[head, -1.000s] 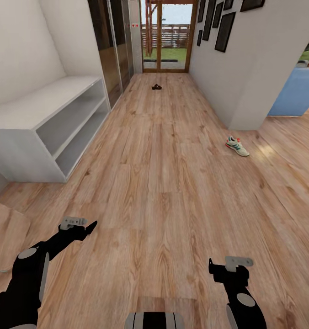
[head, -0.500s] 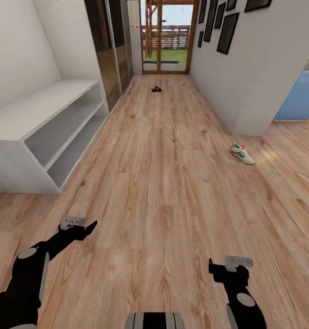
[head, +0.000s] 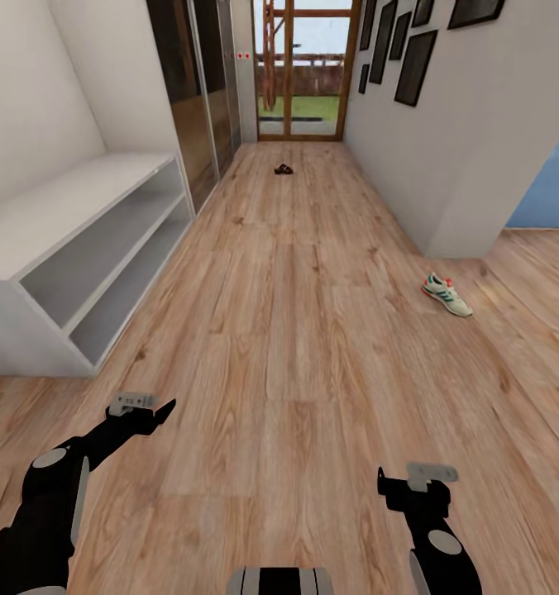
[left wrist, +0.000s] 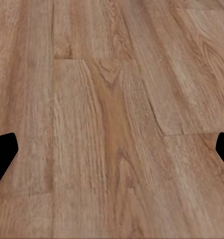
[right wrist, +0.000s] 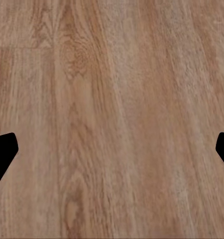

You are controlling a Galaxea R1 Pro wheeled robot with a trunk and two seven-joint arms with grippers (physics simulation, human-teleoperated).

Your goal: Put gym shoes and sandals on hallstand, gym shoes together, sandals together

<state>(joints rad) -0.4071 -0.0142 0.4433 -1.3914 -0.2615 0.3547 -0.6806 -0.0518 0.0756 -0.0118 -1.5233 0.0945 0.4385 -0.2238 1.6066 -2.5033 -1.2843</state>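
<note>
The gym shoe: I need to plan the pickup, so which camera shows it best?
The head view: the gym shoe lies on the corridor floor near the white wall's corner. Both wrist views show bare floor planks, not the shoe.

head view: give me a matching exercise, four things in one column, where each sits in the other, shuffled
Things:
1. gym shoe
2. sandal
3. hallstand
4. picture frames

Places:
A. against the left wall
B. far down the corridor floor, near the glass door
C. hanging on the right wall
D. on the floor by the right wall's corner

Pairs: 1-D, 2-B, 3-A, 4-C
</note>
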